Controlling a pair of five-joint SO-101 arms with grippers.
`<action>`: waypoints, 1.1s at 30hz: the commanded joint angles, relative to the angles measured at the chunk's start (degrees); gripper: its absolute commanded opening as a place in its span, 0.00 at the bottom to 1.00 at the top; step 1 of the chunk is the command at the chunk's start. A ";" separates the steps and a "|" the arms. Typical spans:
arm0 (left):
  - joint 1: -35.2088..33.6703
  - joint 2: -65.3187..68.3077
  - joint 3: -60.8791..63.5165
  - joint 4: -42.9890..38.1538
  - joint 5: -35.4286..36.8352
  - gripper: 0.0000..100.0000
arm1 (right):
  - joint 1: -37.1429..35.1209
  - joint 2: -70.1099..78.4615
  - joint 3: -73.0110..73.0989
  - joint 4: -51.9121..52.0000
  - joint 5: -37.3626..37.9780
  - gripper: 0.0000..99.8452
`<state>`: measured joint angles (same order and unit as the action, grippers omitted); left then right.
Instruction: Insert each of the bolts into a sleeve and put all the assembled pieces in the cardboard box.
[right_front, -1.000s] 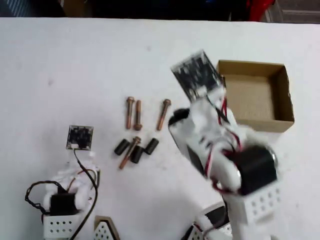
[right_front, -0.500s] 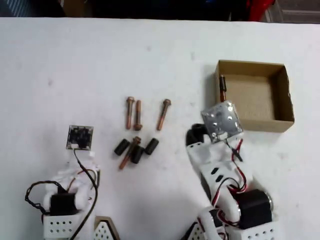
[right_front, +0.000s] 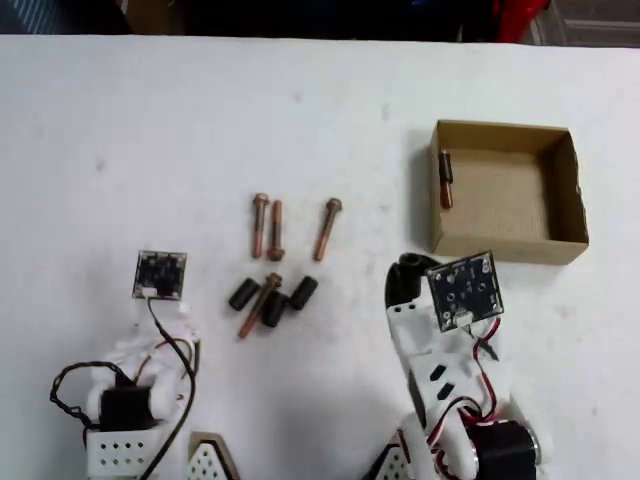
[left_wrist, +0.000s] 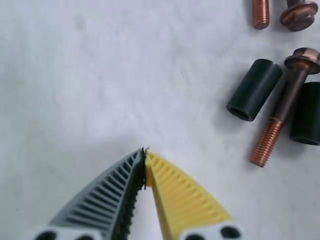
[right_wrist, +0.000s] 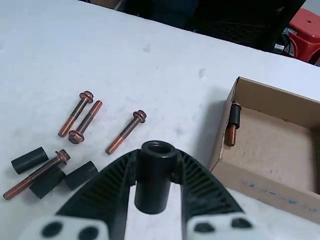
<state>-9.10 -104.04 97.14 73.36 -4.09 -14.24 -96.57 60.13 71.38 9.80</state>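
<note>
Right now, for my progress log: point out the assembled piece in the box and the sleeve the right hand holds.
assembled piece (right_front: 446, 172), high view, on its black sleeve.
held sleeve (right_wrist: 152, 177), right wrist view, on its side wall.

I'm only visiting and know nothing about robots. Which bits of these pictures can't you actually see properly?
1. Left wrist view: the picture's edge cuts off one loose sleeve.
2. Right wrist view: the jaws of the right gripper cover the lower end of the held sleeve.
3. Right wrist view: the cardboard box runs off the picture's edge, and its near wall hides part of its floor.
</note>
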 joint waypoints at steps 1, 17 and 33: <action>-0.13 -0.66 -0.18 -2.02 -0.44 0.02 | 0.57 -1.89 0.62 -1.63 -0.62 0.02; -0.13 -0.66 -0.18 -2.02 -0.26 0.02 | 0.66 -6.55 11.16 -7.52 -0.62 0.02; -0.48 -0.66 -3.69 -4.75 -0.62 0.02 | 0.66 -6.55 26.81 -19.65 -0.62 0.02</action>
<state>-9.10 -104.04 96.97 69.93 -4.09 -14.24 -102.73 87.21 53.19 9.80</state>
